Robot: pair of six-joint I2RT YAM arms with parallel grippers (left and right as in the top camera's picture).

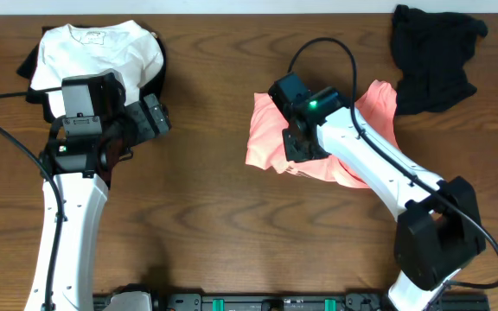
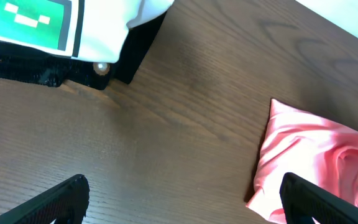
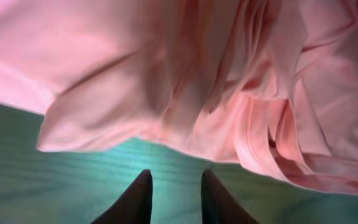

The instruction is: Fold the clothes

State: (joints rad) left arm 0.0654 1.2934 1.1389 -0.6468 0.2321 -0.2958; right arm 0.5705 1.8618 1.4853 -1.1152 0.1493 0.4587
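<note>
since the salmon-pink t-shirt (image 1: pixel 266 138) lies bunched on the tabletop (image 1: pixel 214 216), the step in hand is judged to be the spreading out of the cloth before any fold, and a reach to the far part of the shirt is called for next. the right tool (image 3: pixel 176 180) is seen slightly parted and grasping nothing, the cloth just ahead of its tips, long axis crosswise to them, collar end not to be told; the left tool (image 2: pixel 182 186) is held wide open, empty.
</note>
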